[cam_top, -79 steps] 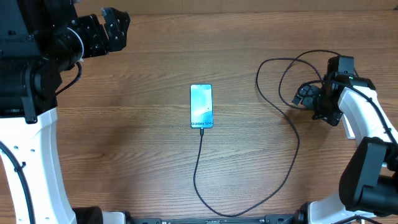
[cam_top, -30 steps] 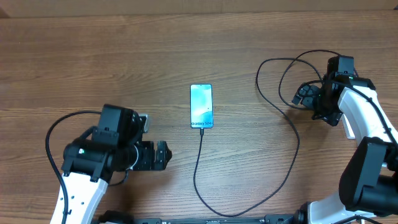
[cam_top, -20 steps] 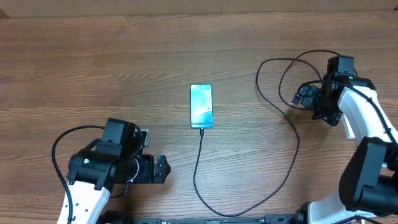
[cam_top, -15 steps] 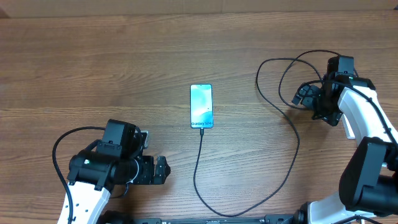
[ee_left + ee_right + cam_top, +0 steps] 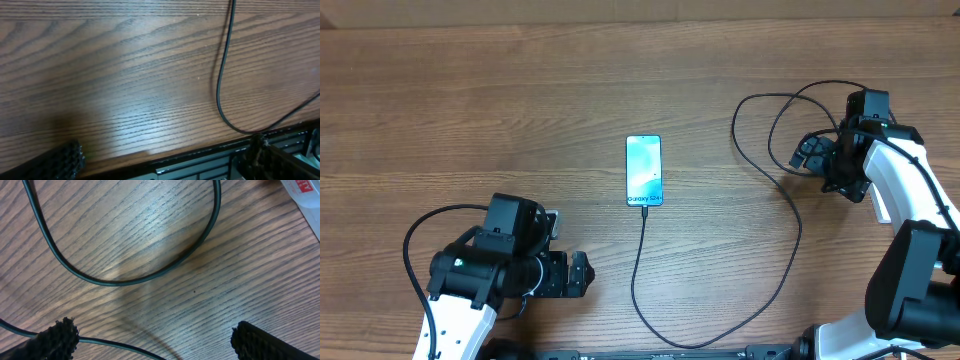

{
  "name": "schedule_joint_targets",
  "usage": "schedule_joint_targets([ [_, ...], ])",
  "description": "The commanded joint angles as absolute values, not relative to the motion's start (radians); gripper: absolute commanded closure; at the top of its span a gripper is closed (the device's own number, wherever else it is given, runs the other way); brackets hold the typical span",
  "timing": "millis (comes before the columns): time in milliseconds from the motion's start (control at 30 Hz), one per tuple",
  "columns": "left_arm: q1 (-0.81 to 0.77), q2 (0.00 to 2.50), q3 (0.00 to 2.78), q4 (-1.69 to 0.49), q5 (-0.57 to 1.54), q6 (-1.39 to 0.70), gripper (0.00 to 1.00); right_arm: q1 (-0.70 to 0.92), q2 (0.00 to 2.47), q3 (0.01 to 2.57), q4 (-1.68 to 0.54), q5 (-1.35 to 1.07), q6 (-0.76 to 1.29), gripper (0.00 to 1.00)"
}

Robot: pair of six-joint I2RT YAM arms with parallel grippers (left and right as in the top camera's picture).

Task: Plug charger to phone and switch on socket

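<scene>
The phone (image 5: 643,170) lies flat mid-table, teal screen up. The charger, a thin black cable (image 5: 636,280), meets the phone's near end, runs toward the front edge, then curves right into loose loops (image 5: 760,130). My right gripper (image 5: 808,155) is open and empty over those loops; cable (image 5: 125,280) lies on the wood between and beside its fingers (image 5: 55,337). My left gripper (image 5: 580,275) is open and empty at the front left, with the cable's curve (image 5: 222,100) ahead of it. The socket does not show in the overhead view.
A white edge with red marks (image 5: 302,192) sits at the top right corner of the right wrist view; I cannot tell what it is. The table's front edge and a metal frame (image 5: 210,160) are right beside the left gripper.
The left arm has swung from the far left corner down to the front left and settled there. The right arm, phone and cable have not moved.
</scene>
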State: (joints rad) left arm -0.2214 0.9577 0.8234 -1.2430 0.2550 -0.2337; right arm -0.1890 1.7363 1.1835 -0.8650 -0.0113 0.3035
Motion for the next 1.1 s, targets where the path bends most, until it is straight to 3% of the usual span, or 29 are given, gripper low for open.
schedule_joint_targets([
  [0,-0.225,0.936,0.818,-1.256,0.284,-0.240,0.01,-0.185,1.702,1.179,-0.862,-0.014,0.309,0.00],
  [600,-0.225,0.907,0.818,-1.213,0.194,-0.232,0.00,-0.185,1.702,1.179,-0.862,-0.014,0.310,0.00],
  [900,-0.225,0.907,0.805,-0.902,0.185,-0.129,0.00,-0.185,1.702,1.179,-0.862,-0.014,0.309,0.00],
  [1067,-0.225,0.907,0.723,-0.703,0.279,0.015,0.00,-0.185,1.702,1.179,-0.862,-0.014,0.309,0.00],
])
